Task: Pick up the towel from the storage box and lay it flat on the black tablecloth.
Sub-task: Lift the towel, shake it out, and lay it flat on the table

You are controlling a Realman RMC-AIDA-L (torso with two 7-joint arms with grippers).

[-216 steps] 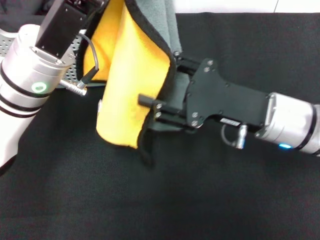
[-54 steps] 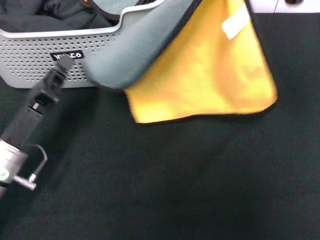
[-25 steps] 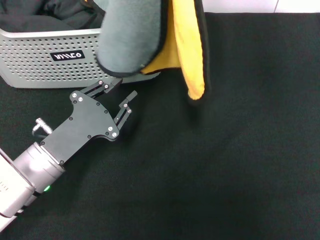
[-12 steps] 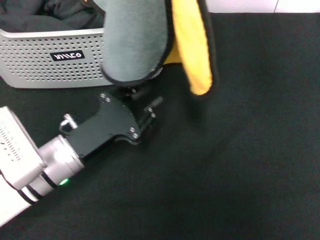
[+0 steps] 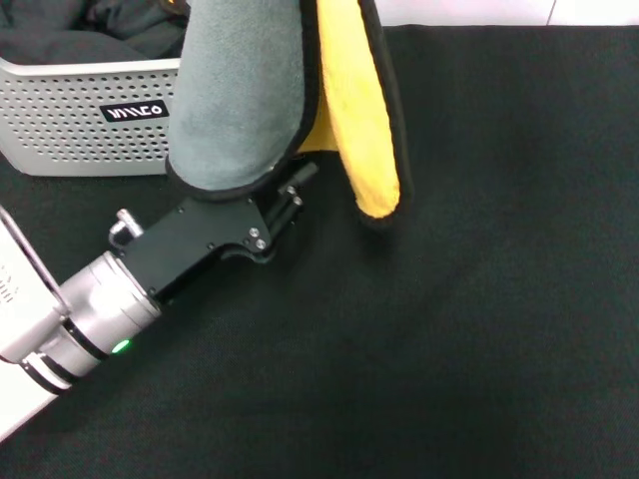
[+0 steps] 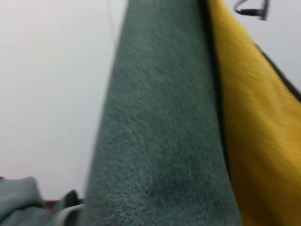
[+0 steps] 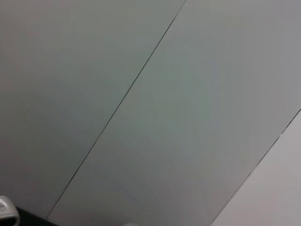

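The towel (image 5: pixel 240 90) hangs from above the head view's top edge, folded lengthwise, its grey face to the left and its yellow-orange face (image 5: pixel 354 120) to the right. Its lower ends hang just above the black tablecloth (image 5: pixel 479 299). My left gripper (image 5: pixel 297 188) is open and reaches up from the lower left, its tips right under the lower edge of the grey fold and partly hidden by it. The left wrist view is filled by the towel (image 6: pixel 164 141) from close up. The storage box (image 5: pixel 70 120) stands at the back left. My right gripper is out of view.
Dark cloths (image 5: pixel 110 25) lie inside the storage box. The box's black label (image 5: pixel 135 111) faces me. The right wrist view shows only a pale wall. The black tablecloth runs wide to the right and front of the hanging towel.
My left arm has moved down until its gripper is under the towel's grey fold. The towel has gone from spread wide to a narrow hanging fold and drifted slightly left.
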